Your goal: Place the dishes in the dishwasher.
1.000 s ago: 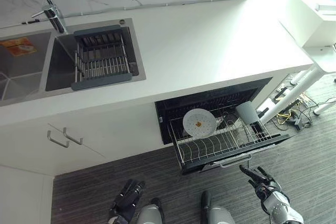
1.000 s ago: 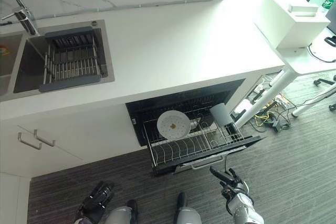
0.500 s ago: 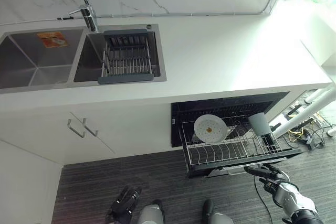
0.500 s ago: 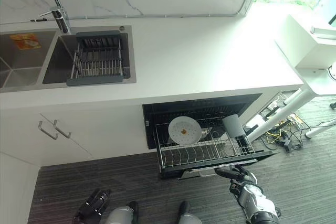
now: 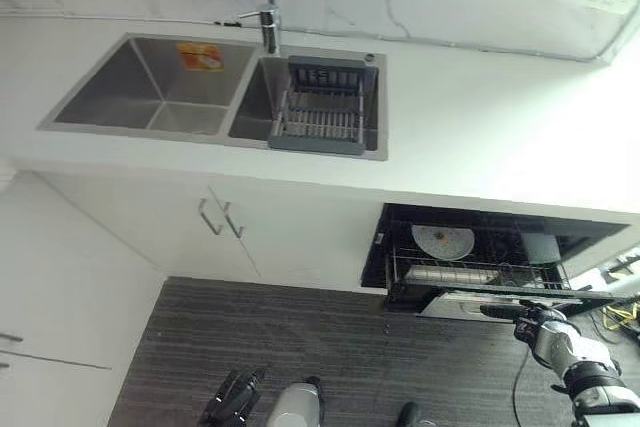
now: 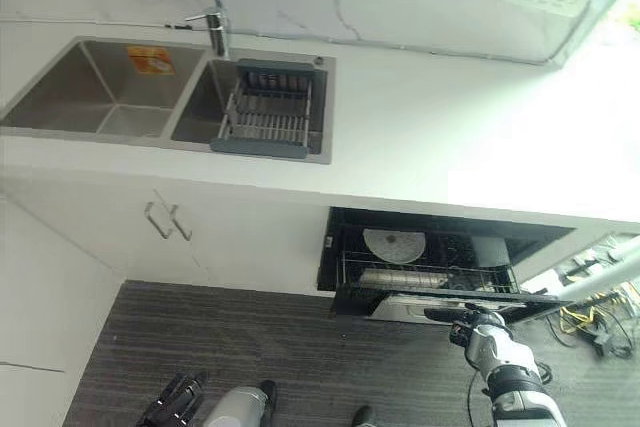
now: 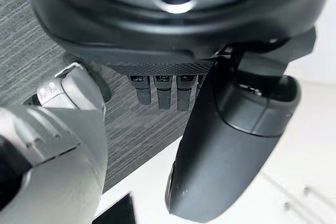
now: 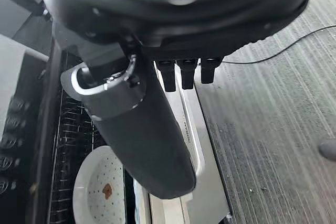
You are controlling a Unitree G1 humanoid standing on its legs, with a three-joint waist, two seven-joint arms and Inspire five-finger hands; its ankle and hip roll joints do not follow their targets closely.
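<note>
I see the black dishwasher drawer [image 5: 480, 282] pulled out just ahead of my right hand [image 5: 535, 324], fingers straight, holding nothing. Wire rack [image 6: 430, 274] inside carries the round white speckled plate [image 8: 100, 195], upright. Plate looks stiff, slick, chippable: I'd grip the rim. Left hand [image 5: 232, 399] hangs low, relaxed.

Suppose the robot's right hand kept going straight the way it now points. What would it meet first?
Most likely the silver handle on the dishwasher drawer: the right hand, fingers straight, points at the drawer's front edge from close by. Whether it already touches is unclear.
</note>
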